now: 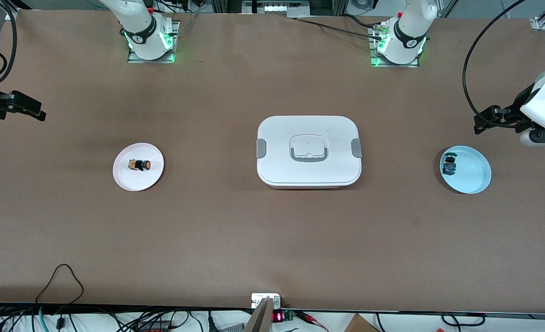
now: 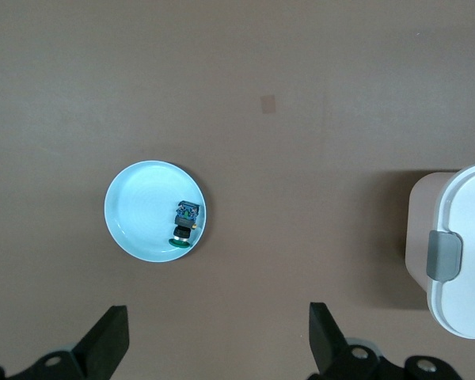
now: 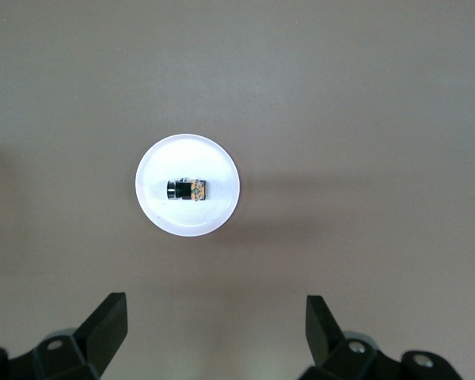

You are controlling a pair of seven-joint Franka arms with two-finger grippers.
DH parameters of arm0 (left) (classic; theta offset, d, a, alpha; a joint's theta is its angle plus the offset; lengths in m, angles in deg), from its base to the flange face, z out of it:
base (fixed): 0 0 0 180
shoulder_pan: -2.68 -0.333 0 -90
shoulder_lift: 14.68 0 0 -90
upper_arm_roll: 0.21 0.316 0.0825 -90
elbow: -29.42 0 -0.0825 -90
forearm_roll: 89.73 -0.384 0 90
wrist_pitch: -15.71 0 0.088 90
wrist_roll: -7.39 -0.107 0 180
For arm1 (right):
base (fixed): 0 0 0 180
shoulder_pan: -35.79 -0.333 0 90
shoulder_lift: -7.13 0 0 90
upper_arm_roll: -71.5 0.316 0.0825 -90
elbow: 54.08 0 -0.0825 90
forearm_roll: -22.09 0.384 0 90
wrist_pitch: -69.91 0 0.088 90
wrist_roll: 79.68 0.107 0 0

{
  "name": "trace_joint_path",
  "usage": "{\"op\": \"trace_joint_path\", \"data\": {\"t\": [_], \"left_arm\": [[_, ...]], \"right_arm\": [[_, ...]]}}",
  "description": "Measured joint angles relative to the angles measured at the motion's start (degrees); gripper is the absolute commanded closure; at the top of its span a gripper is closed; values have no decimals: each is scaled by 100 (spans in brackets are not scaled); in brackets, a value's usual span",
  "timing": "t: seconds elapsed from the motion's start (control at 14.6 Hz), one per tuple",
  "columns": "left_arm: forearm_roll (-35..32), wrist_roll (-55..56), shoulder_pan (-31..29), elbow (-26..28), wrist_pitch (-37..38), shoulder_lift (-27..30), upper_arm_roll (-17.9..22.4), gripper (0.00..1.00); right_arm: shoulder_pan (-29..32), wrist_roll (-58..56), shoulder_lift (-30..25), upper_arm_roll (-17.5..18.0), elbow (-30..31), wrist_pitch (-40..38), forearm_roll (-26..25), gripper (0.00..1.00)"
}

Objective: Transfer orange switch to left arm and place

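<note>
Orange switch (image 1: 140, 164) lies sideways, cap foreshortened.

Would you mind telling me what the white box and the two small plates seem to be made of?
The box looks like matte moulded plastic: rounded corners, grey clip latches, recessed handle. The pale pink plate and light blue plate show smooth, slightly glossy surfaces with thin rims, probably plastic, though glazed ceramic cannot be ruled out.
</note>
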Motion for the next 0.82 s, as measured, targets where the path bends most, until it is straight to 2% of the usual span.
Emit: {"op": "trace_joint_path", "data": {"t": [0.82], "left_arm": [[0,0,0,0,0,0,0,0]], "right_arm": [[3,4,-22,-3,105,-14,0,0]]}}
